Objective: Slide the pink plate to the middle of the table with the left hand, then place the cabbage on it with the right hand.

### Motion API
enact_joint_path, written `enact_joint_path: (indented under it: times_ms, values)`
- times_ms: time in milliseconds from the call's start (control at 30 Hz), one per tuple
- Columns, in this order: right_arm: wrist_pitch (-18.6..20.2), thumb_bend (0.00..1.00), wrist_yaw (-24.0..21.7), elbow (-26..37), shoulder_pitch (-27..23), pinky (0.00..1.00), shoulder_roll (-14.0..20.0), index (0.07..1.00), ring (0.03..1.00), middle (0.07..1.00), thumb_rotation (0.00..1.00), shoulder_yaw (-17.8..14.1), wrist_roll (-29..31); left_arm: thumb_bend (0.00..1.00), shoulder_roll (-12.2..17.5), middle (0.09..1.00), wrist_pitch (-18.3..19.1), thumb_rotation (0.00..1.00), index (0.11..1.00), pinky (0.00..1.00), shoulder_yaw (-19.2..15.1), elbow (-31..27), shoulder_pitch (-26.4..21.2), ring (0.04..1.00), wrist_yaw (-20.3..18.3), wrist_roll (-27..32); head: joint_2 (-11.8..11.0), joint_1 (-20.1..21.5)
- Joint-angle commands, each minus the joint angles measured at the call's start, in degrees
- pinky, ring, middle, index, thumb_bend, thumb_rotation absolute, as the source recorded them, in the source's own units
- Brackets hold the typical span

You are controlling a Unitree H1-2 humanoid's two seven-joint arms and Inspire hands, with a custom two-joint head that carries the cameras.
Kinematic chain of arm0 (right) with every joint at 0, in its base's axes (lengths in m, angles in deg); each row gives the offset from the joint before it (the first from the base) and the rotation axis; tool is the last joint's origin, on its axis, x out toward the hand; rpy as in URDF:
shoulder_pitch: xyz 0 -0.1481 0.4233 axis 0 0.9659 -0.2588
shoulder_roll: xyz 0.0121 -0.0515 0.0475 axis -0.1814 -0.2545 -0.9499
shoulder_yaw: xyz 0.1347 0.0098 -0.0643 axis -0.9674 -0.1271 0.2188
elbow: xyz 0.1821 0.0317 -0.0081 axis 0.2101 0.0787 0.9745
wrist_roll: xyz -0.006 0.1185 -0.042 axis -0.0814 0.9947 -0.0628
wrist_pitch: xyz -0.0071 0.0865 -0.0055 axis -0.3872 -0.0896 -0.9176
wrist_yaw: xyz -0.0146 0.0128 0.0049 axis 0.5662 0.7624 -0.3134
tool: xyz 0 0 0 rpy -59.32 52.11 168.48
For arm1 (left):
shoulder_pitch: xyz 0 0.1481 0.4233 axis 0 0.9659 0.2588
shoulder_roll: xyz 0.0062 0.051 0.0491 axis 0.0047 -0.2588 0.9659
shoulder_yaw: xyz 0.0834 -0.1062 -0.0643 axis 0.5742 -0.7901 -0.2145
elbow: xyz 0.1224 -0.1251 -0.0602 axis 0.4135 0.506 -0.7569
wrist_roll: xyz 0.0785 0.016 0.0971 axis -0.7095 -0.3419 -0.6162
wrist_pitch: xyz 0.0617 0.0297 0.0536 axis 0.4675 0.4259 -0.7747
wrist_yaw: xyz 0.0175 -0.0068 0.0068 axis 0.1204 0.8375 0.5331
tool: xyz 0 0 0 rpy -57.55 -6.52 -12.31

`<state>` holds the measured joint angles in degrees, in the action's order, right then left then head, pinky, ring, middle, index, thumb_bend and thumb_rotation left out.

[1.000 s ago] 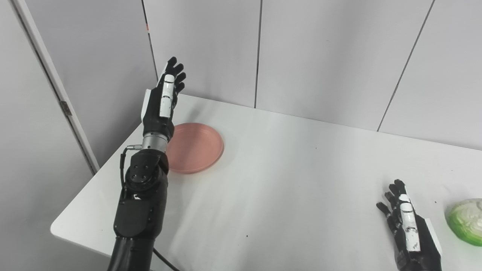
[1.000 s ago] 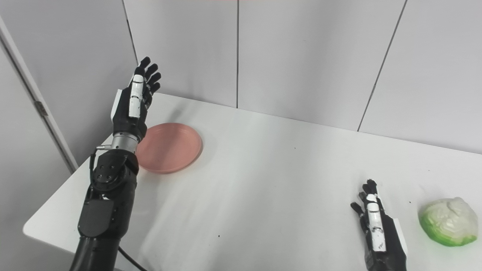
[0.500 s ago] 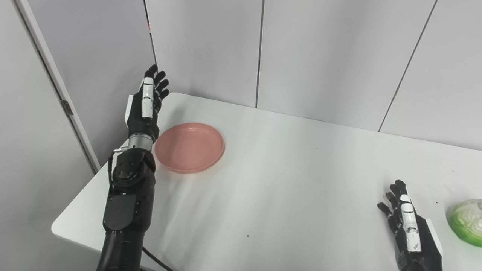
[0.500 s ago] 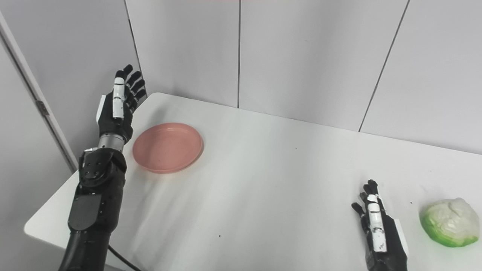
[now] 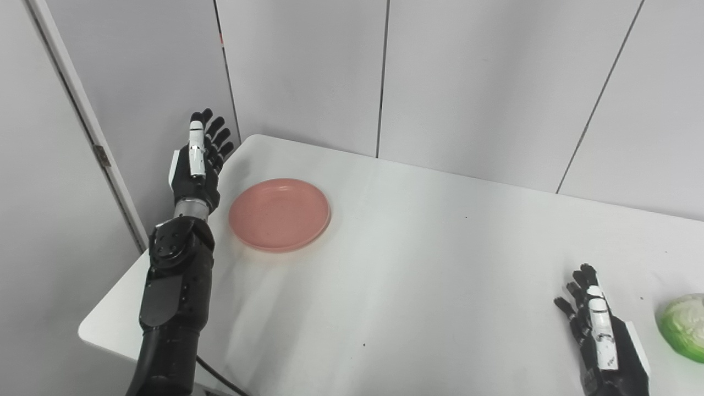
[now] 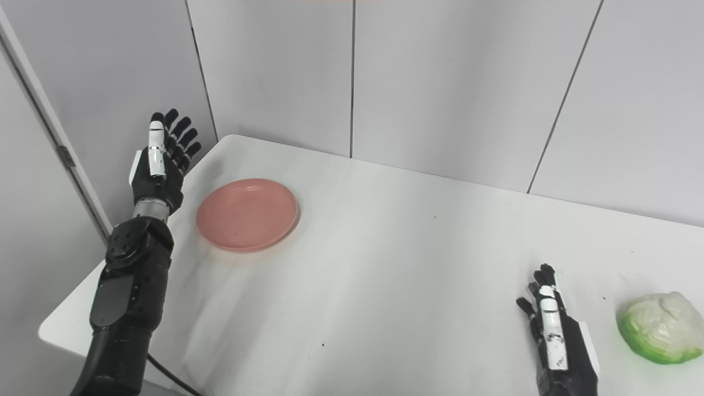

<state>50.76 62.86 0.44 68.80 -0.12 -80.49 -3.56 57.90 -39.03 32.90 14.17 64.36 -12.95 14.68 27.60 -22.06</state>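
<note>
Our left hand (image 5: 197, 165), fingers spread and empty, beside the pink plate (image 5: 280, 214), could shove it past centre

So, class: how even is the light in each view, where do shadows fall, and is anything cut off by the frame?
Left eye view: soft, even light, no glare; a faint shadow under the plate; the cabbage is cut by the right edge. Right eye view: same flat light; the cabbage shows whole, the right hand is cropped at the bottom, and the left hand looks sharp.
</note>
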Motion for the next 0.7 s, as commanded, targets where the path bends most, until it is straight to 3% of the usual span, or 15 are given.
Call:
enact_joint_path:
  times_ms: [0, 667]
  values:
    - [-0.29, 0.15, -0.19, 1.23, -0.89, 1.0, 0.23, 1.0, 1.0, 1.0, 1.0, -0.1, 0.37, 0.44, 2.74, 0.919, -2.58, 1.0, 0.911, 0.92, -0.42, 0.36, -2.85, 0.921, -0.72, 0.3, 0.06, -0.03]
    - [0.07, 0.14, -0.28, 1.76, -0.68, 1.0, 0.48, 1.0, 1.0, 1.0, 1.0, 0.08, 0.78, 0.45, 3.84, 0.915, -4.49, 1.0, 0.901, 0.93, -1.47, 9.12, -2.61, 0.918, -0.57, 1.75, 0.47, -0.38]
